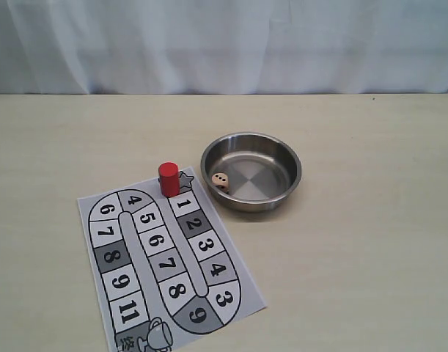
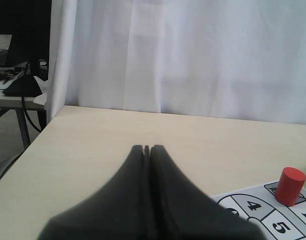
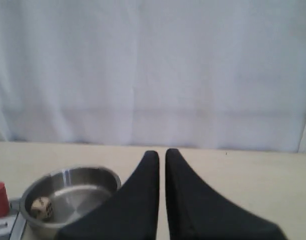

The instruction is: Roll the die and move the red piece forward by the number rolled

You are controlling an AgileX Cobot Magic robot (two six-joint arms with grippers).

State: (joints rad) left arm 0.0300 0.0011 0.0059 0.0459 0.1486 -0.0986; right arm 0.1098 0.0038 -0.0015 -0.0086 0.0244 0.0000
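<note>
**A:** While you look across the pale worktop [image 1: 370,220], what do you find on it, biggest first?

**B:** You have the printed game board [image 1: 161,264] lying flat toward the near left, a grey track of numbered squares with a trophy drawn at its near end. Just beside its far right corner sits the steel bowl [image 1: 251,171], upright, close to the sheet's corner.

**A:** And the red piece?

**B:** Your red piece [image 1: 169,179] stands upright at the board's far end, on the starred square just before square 1. From the left wrist camera you see it [image 2: 291,186] past square 4.

**A:** Where is the die?

**B:** Your die [image 1: 221,182] rests inside the bowl, against the inner wall on the side nearest the red piece. The right wrist camera shows it [image 3: 42,208] there too. Its pips are too small to count.

**A:** The claws?

**B:** Neither appears in the exterior view. Your left claw [image 2: 146,149] is clenched, tips pressed together, holding nothing. Your right claw [image 3: 162,154] shows a thin slit between its tips, all but closed, and grips nothing.
</note>
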